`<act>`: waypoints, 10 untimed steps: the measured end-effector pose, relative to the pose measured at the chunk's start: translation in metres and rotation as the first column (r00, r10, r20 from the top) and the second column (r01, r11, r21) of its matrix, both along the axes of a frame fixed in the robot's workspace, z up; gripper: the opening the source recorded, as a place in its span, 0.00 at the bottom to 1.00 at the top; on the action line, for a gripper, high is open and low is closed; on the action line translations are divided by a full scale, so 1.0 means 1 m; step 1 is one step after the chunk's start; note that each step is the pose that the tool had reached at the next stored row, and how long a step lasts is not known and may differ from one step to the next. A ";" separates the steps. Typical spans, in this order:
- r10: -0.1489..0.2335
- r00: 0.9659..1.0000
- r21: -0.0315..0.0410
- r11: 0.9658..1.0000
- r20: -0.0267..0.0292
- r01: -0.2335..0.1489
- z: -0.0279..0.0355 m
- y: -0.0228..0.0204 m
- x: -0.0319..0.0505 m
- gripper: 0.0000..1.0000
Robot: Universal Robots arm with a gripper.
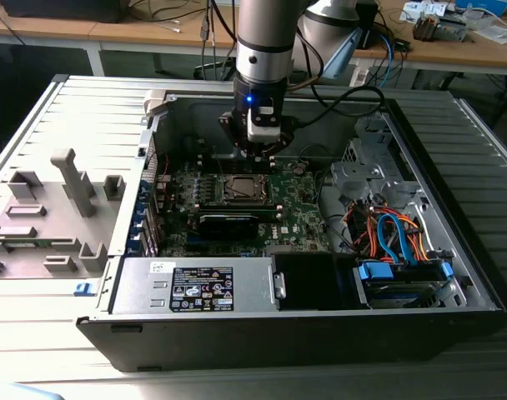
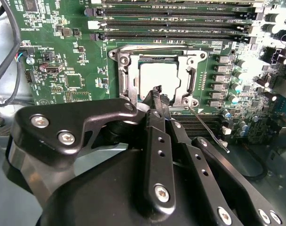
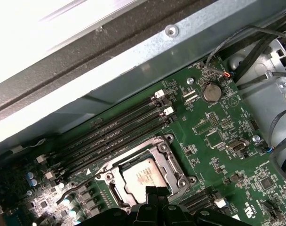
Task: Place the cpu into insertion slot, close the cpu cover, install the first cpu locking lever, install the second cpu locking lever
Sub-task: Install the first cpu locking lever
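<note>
In the exterior view the gripper (image 1: 255, 143) hangs over the insertion slot (image 1: 238, 188); I cannot make out the socket's detail there. In both wrist views the gripper's body hides the socket's near edge. The cpu (image 2: 158, 77) (image 3: 142, 175) sits flat in the slot, silver top up. It is square, so has no long axis, and its edges run parallel with the memory slots (image 2: 171, 22). The cpu cover (image 2: 127, 70) lies flat around it. The jaws are clenched together at the cpu's near edge. A thin locking lever (image 2: 210, 131) angles away from one socket corner.

Gripper (image 2: 158, 95) tips together nr cpu cover (image 2: 180, 58) edge.
</note>
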State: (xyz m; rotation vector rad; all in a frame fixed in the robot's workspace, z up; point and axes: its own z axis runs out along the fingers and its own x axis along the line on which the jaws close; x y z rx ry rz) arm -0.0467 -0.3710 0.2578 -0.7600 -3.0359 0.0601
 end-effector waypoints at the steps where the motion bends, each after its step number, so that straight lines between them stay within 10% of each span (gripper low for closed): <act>1: 0.005 1.000 0.000 1.000 0.000 -0.005 0.0000 0.0000 0.0000 0.11; 10: 0.032 0.999 0.000 0.999 0.000 -0.032 0.0000 0.0000 0.0000 0.11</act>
